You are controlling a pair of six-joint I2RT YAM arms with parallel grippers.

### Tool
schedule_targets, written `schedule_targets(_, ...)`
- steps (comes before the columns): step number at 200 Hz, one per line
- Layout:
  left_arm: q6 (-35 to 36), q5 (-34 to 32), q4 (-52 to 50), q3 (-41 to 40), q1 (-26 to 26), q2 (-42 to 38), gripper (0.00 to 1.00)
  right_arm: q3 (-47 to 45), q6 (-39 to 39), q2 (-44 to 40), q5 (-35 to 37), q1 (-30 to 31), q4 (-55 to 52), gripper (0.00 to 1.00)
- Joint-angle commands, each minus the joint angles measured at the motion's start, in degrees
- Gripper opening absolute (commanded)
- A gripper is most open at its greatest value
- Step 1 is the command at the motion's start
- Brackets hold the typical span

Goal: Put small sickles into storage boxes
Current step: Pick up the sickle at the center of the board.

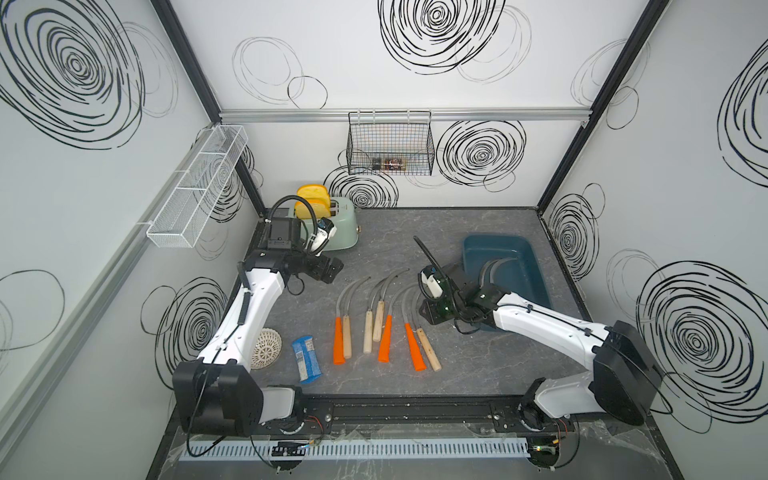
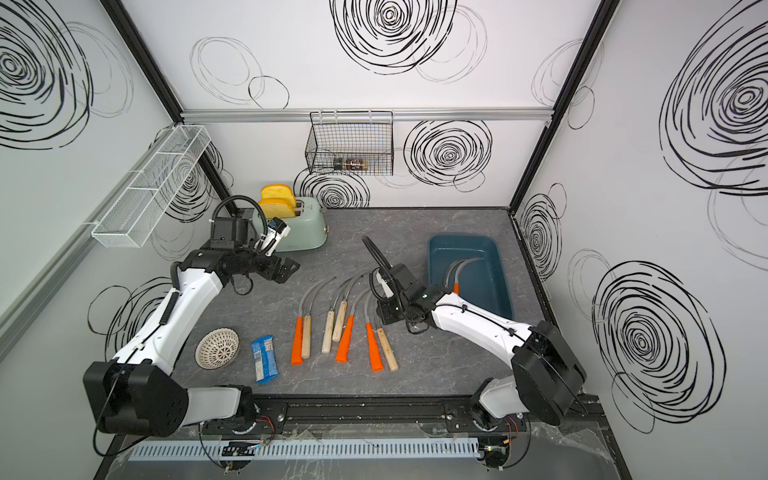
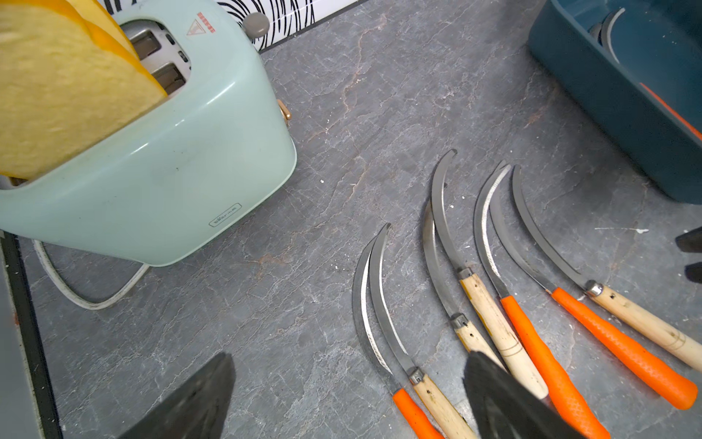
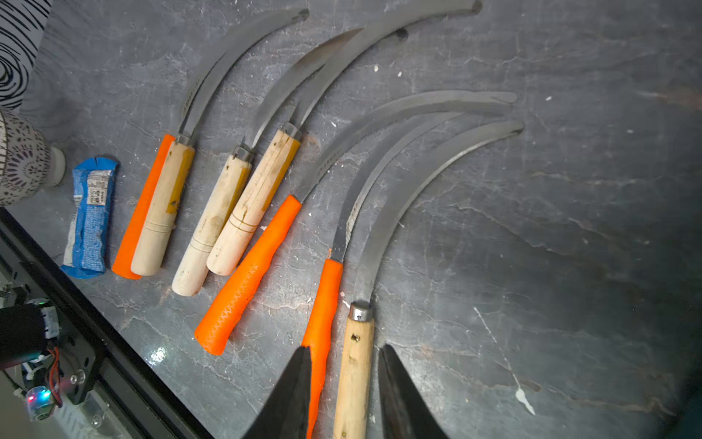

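A: Top views. Edges, free room?
B: Seven sickles (image 1: 385,332) lie in a row in the middle of the table (image 1: 478,365). Handles point toward the black front rail (image 1: 395,409) and blades curve toward the back. There is bare table between the row and the toaster (image 1: 336,228). The teal tub (image 1: 528,286) sits back right, near the side wall. The left gripper (image 1: 332,270) hangs between toaster and row. The right gripper (image 1: 428,313) is over the row's right end, and its arm covers the tub's front end.
A: Tub contents?
B: Curved grey blades (image 2: 457,270) and an orange handle stub (image 2: 456,287). The arm hides the rest.
A: Left wrist view.
B: The left gripper (image 3: 347,357) has its jaws wide apart and holds nothing. The blades are thin and dull grey, some toothed on the inner edge. The tub's wall stands near the blade tips.
A: Right wrist view.
B: The right gripper (image 4: 345,347) has its jaws narrow, flanking the end sickle's wooden handle (image 4: 355,372). One finger (image 4: 288,395) overlaps the neighbouring orange handle (image 4: 323,304). A sliver of table shows between the wood and the other finger. I cannot tell whether they touch. A blue packet (image 4: 91,216) and a perforated bowl (image 4: 21,159) lie past the row's far end, beside the rail.
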Motion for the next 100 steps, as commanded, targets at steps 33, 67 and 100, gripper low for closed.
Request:
schedule_targets(33, 5.3, 5.2, -2.2, -1.8, -1.7, -1.9, 0.96, -3.2, 2.7, 1.5, 2.0, 2.3, -0.4, 0.33)
schedule_targets(67, 4.4, 4.4, -1.3, -3.3, -4.5, -1.9, 0.96, -3.2, 2.8, 3.0, 2.0, 3.3, -0.9, 0.34)
schedule_targets(100, 2.4, -1.5, 1.1, -4.4, -8.2, -1.5, 0.96, -2.8, 2.6, 3.7, 2.9, 4.3, -1.9, 0.34)
